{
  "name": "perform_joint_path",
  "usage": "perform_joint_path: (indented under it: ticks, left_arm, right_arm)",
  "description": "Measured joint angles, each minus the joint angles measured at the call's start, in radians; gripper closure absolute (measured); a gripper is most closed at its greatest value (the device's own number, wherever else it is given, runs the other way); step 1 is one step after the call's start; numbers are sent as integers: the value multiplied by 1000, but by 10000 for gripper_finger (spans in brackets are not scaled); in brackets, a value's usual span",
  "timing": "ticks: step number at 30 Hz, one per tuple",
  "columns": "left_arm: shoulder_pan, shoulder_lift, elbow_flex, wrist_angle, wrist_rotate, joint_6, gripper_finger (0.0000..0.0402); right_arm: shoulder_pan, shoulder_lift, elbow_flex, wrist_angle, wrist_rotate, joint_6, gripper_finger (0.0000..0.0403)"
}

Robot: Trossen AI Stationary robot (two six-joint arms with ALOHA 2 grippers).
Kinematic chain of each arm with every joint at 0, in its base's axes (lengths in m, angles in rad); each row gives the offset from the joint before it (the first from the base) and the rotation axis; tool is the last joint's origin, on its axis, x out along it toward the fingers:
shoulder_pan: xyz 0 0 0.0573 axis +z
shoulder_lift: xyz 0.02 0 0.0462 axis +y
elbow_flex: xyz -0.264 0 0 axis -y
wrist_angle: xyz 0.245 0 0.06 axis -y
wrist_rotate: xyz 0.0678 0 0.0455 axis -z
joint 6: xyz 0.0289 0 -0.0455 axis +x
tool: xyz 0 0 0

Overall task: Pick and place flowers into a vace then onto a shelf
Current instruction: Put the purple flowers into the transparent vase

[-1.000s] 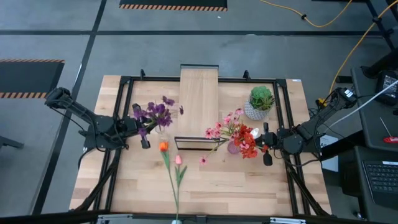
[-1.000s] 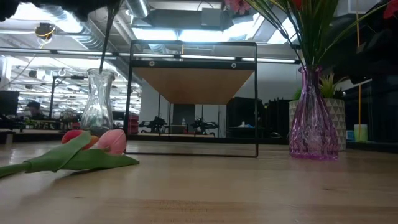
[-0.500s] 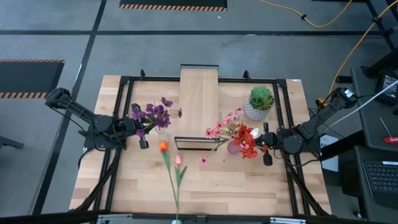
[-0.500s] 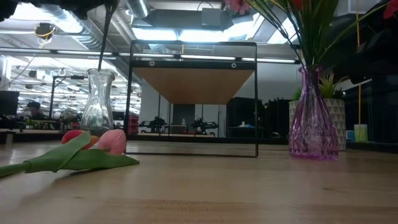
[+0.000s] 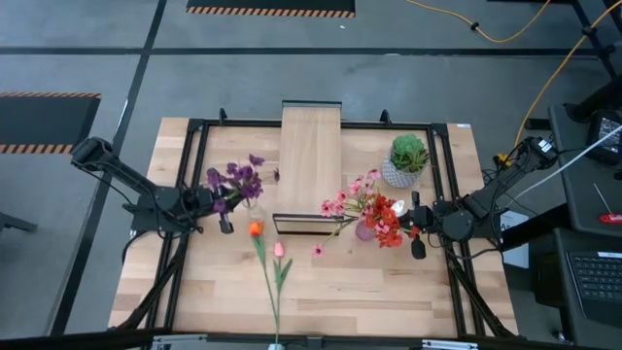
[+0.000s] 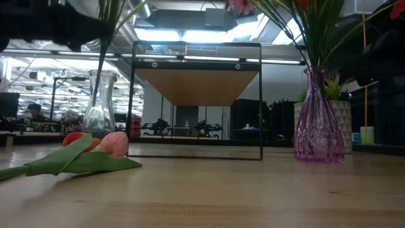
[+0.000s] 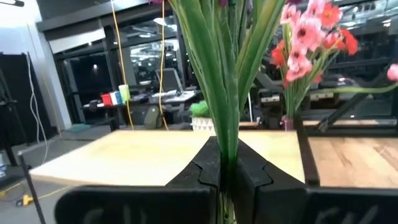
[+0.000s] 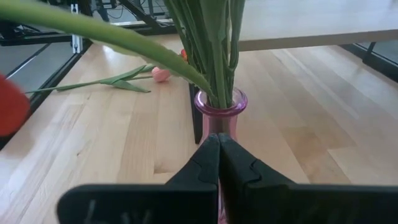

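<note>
My left gripper (image 5: 223,208) is shut on the green stems of the purple flowers (image 5: 236,179), left of the shelf. The stems slant down into the mouth of the clear glass vase (image 6: 100,104). My right gripper (image 5: 416,227) is shut, level, just right of the pink glass vase (image 5: 364,231), which holds the pink and red flowers (image 5: 374,208). I cannot tell whether it touches the vase. An orange tulip (image 5: 256,229) and a pink tulip (image 5: 278,250) lie flat on the table. The light-wood shelf (image 5: 311,160) stands at the far middle. My left gripper pinches the bundle of green stems (image 7: 225,134) between its two fingers, well below the purple blooms. The fingers come level from the table's left and lie across the stems. The flowers stand nearly upright, and their lower end (image 6: 99,63) reaches the clear vase's mouth.
A round green plant in a white pot (image 5: 406,160) stands right of the shelf, behind the pink vase. A black frame (image 5: 194,156) runs around the tabletop. The tulips' stems (image 5: 273,292) reach toward the near edge. There is bare wood at the near right (image 5: 389,292).
My left gripper has come down a little and shifted toward the table's left with the purple flowers. Its dark body now shows in the low view. The stems now slant into the clear vase's mouth more than before.
</note>
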Motion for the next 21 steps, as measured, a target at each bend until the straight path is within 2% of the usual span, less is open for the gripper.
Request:
perform_joint_path:
  ticks: [9, 21]
  left_arm:
    - [0, 12, -35, -25, 7, -63, 389]
    - [0, 11, -35, -25, 18, -81, 352]
  right_arm:
    - [0, 0, 0, 1, 0, 0, 401]
    - [0, 0, 0, 2, 0, -3, 401]
